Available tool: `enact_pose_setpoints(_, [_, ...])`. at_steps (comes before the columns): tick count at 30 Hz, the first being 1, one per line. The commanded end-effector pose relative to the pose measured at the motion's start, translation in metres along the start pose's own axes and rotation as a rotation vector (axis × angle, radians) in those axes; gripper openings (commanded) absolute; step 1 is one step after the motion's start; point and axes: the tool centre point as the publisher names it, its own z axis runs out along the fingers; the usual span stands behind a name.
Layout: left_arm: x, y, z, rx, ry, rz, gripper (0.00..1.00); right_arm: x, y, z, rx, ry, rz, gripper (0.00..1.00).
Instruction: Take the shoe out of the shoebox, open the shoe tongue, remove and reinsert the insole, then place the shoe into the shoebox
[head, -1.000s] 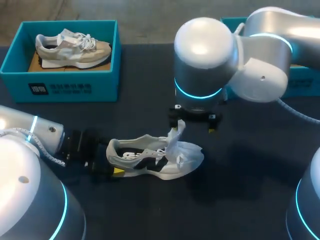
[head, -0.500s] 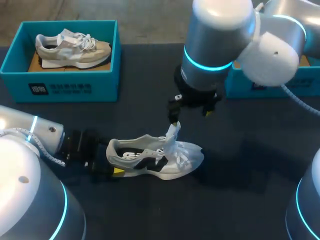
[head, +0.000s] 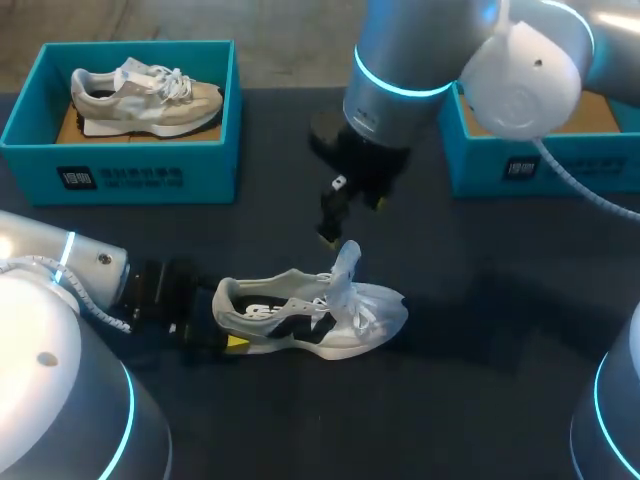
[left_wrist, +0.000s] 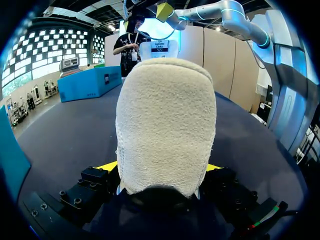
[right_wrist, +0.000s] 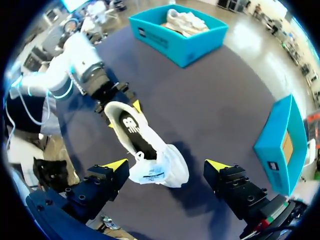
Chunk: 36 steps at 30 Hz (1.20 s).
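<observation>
A white and grey shoe (head: 310, 315) lies on its sole on the dark table, toe pointing right. Its tongue (head: 347, 262) stands pulled up, and the dark insole (right_wrist: 132, 127) shows inside. My left gripper (head: 225, 335) is shut on the heel (left_wrist: 165, 125), with a yellow tip pressed on each side. My right gripper (head: 352, 215) hangs open above and behind the tongue, clear of it. In the right wrist view the shoe (right_wrist: 142, 150) lies below the wide-apart fingers of the right gripper (right_wrist: 166, 166).
A teal shoebox (head: 30, 120) at the back left holds another beige shoe (head: 145, 95). A second teal shoebox (head: 500, 160) stands at the back right, partly behind my right arm. Bare table stretches to the right and in front of the shoe.
My right gripper has risen off the tongue and drawn back and left, leaving the tongue upright. The shoe and my left gripper have not moved.
</observation>
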Motion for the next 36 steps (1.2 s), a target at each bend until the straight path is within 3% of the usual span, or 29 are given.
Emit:
enact_pose_setpoints(1, [-0.003, 0.005, 0.001, -0.005, 0.001, 0.000, 0.00, 0.005, 0.003, -0.002, -0.012, -0.004, -0.019, 1.00])
enact_pose_setpoints(8, [-0.003, 0.005, 0.001, -0.005, 0.001, 0.000, 0.00, 0.023, 0.012, -0.009, -0.051, 0.002, -0.054, 1.00])
enact_pose_setpoints(10, [-0.003, 0.005, 0.001, -0.005, 0.001, 0.000, 0.00, 0.029, 0.015, -0.013, -0.086, -0.003, 0.021, 1.00])
enact_pose_setpoints(25, [-0.003, 0.005, 0.001, -0.005, 0.001, 0.000, 0.00, 0.029, 0.015, -0.013, -0.086, -0.003, 0.021, 1.00])
enact_pose_setpoints(30, [-0.003, 0.005, 0.001, -0.005, 0.001, 0.000, 0.00, 0.029, 0.032, -0.020, -0.013, -0.116, -0.340, 1.00])
enact_pose_setpoints(31, [-0.003, 0.005, 0.001, -0.005, 0.001, 0.000, 0.00, 0.029, 0.036, -0.021, -0.037, -0.118, -0.408, 1.00])
enact_pose_setpoints(36, [-0.003, 0.005, 0.001, -0.005, 0.001, 0.000, 0.00, 0.034, 0.056, -0.025, 0.063, -0.150, -0.730, 1.00])
